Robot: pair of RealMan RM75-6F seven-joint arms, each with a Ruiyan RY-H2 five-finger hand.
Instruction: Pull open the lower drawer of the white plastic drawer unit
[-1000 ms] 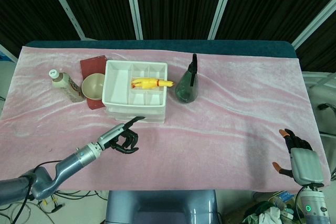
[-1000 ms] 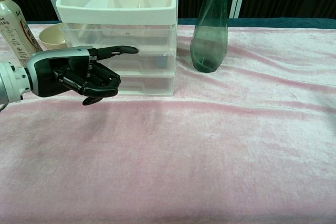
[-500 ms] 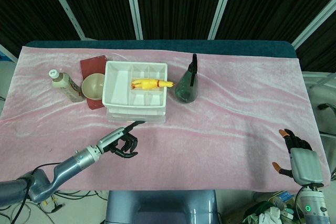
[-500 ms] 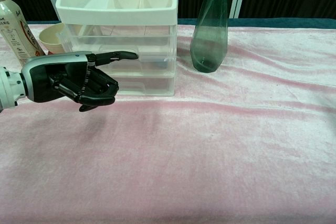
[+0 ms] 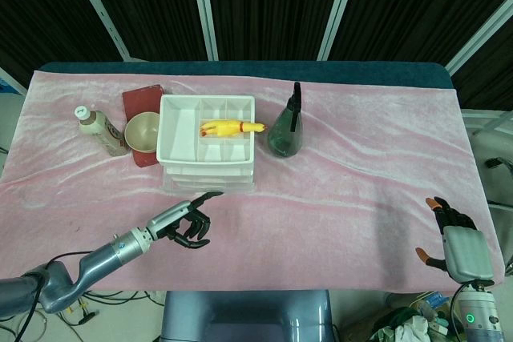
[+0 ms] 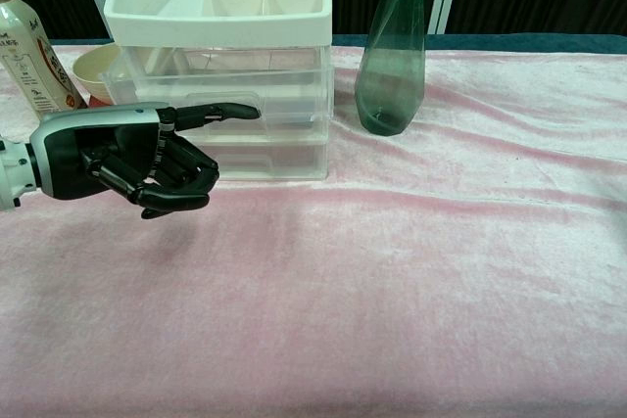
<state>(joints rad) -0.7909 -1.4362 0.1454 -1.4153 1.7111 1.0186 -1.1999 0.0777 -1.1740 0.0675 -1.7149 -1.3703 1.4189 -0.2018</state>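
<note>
The white plastic drawer unit (image 5: 207, 175) (image 6: 265, 105) stands left of centre, with a white divided tray on top of it. Its lower drawer (image 6: 269, 156) sits at cloth level with its front about flush. My left hand (image 5: 183, 225) (image 6: 127, 156) hovers just in front of the unit. One finger (image 6: 220, 111) points at the drawer fronts and the others are curled in on nothing. I cannot tell whether that fingertip touches the plastic. My right hand (image 5: 455, 239) hovers near the table's front right corner with its fingers apart and empty.
A yellow rubber chicken (image 5: 230, 127) lies in the tray. A dark green glass bottle (image 5: 285, 130) (image 6: 392, 46) stands right of the unit. A beige bowl (image 5: 143, 130), a red book (image 5: 141, 103) and a milk-tea bottle (image 5: 96, 129) are on its left. Pink cloth (image 5: 353, 190) covers the table.
My left hand has drawn back toward the front edge, finger still pointing. An upper clear drawer front seems to have come slightly forward. The right hand has not moved.
</note>
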